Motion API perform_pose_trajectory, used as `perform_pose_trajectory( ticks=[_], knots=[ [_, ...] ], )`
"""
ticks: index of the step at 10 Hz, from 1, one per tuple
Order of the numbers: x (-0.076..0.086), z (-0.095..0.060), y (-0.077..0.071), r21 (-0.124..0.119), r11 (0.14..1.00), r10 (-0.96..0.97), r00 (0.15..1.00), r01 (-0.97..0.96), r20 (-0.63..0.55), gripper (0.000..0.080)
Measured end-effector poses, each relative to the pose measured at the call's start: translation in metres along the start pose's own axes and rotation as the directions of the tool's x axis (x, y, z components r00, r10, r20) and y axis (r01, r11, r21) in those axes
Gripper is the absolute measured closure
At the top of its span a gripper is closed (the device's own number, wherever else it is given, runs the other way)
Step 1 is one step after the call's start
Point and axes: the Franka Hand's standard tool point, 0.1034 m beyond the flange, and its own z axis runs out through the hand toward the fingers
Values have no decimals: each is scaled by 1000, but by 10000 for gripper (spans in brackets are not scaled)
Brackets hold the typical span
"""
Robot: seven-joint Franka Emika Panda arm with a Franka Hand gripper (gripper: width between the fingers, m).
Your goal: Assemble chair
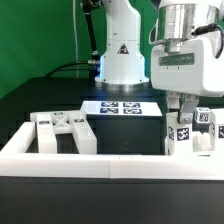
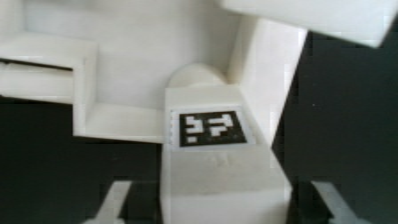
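Observation:
My gripper (image 1: 184, 110) hangs at the exterior view's right, over a cluster of white chair parts (image 1: 207, 128). It is shut on a square white chair post (image 1: 182, 137) that bears a black-and-white tag. In the wrist view this post (image 2: 221, 175) runs straight out between my fingers (image 2: 121, 205) and its far end lies against larger white chair pieces (image 2: 107, 85). My gripper (image 2: 221, 208) has the post centred in it. More white frame pieces (image 1: 65, 130) lie at the exterior view's left.
A long white rail (image 1: 110, 165) borders the workspace in front. The marker board (image 1: 125, 107) lies flat in the middle, before the robot's white base (image 1: 122, 55). Behind everything hangs a green backdrop.

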Motion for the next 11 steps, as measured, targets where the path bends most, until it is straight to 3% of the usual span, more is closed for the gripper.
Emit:
perform_pose_trajectory(
  ticks=[2, 3, 7, 11],
  knots=[
    [3, -1, 1, -7, 991, -133, 991, 133, 2, 262],
    [2, -1, 2, -14, 986, -164, 987, 164, 6, 181],
    [-1, -5, -1, -9, 778, -628, 778, 628, 7, 151],
    [1, -5, -1, -6, 521, -854, 521, 854, 7, 150]
  ],
)
